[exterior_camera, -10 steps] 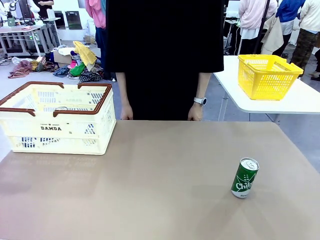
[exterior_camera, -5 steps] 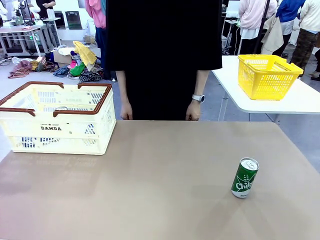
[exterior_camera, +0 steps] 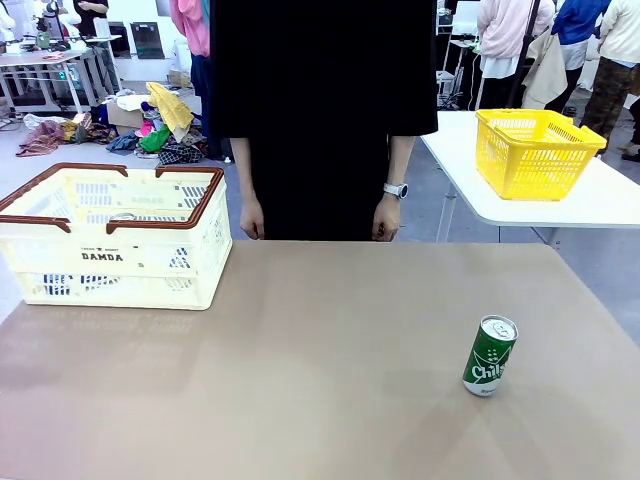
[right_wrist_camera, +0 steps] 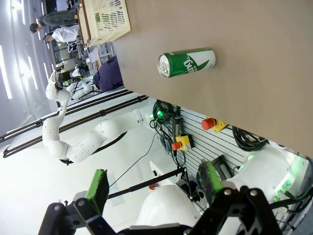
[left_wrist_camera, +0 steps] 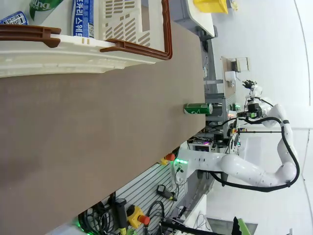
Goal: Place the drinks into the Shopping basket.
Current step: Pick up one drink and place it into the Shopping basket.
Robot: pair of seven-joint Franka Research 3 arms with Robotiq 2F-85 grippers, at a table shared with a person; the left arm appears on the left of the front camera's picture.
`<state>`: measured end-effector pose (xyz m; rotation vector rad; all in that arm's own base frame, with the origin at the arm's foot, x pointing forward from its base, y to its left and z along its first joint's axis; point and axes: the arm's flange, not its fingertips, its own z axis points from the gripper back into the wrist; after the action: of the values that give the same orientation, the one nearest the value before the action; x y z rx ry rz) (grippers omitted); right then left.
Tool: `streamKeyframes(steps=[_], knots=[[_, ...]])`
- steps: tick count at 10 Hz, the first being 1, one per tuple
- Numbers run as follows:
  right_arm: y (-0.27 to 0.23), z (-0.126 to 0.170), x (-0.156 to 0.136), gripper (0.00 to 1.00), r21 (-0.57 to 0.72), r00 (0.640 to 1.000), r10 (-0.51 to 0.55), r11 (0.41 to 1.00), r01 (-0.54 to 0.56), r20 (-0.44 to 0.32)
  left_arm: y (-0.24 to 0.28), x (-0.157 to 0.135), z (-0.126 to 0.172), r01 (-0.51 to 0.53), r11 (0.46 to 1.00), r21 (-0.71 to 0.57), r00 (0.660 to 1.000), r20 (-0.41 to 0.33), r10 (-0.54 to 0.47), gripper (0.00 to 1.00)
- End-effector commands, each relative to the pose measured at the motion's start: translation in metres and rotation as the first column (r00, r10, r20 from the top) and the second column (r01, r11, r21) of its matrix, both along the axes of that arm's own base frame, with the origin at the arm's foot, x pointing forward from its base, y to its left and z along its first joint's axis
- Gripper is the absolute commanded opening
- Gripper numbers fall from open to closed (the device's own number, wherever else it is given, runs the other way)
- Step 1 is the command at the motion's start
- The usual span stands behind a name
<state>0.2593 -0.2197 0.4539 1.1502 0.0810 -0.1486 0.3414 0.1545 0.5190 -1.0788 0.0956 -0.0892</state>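
Note:
A green drink can [exterior_camera: 490,355] stands upright on the brown table at the front right; it also shows as the can [left_wrist_camera: 198,108] and the can [right_wrist_camera: 188,60]. The cream Shopping basket [exterior_camera: 205,240] with a brown rim sits at the far left. Inside the basket [left_wrist_camera: 122,19] lie a blue can [left_wrist_camera: 83,17] and a green can [left_wrist_camera: 44,7]. My right gripper [right_wrist_camera: 154,183] is open, its green pads [right_wrist_camera: 98,188] wide apart, well short of the can and holding nothing. My left arm [right_wrist_camera: 63,132] stands far off, and nothing is held in front of its wrist camera.
A person in black stands at the far table edge with a hand [exterior_camera: 252,222] hanging on each side. A yellow basket [exterior_camera: 535,150] rests on a white side table at the back right. The brown tabletop [exterior_camera: 320,350] lies bare between basket and can.
The person has shifted slightly to the left. The can, the basket and both arms have not moved.

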Motion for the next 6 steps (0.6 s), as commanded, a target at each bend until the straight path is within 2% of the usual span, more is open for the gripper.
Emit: streamKeyframes(steps=[1,3,4,5,6], knots=[[0.000,0.004,0.000,1.00,0.006,1.000,0.009,1.000,-0.009,0.010,0.001,-0.004,0.000,0.015,1.000,0.004,1.000,0.002,-0.015,1.00],[0.000,0.000,0.000,1.00,0.000,1.000,0.000,1.000,0.000,0.000,0.001,-0.004,0.000,0.015,1.000,0.004,1.000,0.002,-0.015,1.00],[0.026,0.030,0.004,1.00,-0.164,0.995,0.100,0.982,-0.099,-0.006,0.001,-0.004,0.000,0.015,1.000,0.004,1.000,0.002,-0.015,1.00],[0.063,0.052,0.020,1.00,-0.296,0.981,0.192,0.935,-0.194,-0.037,0.001,-0.004,0.000,0.015,1.000,0.004,1.000,0.002,-0.015,1.00],[0.100,0.071,0.035,1.00,-0.415,0.968,0.239,0.876,-0.247,-0.072,0.001,-0.004,0.000,0.015,1.000,0.004,1.000,0.002,-0.015,1.00]])
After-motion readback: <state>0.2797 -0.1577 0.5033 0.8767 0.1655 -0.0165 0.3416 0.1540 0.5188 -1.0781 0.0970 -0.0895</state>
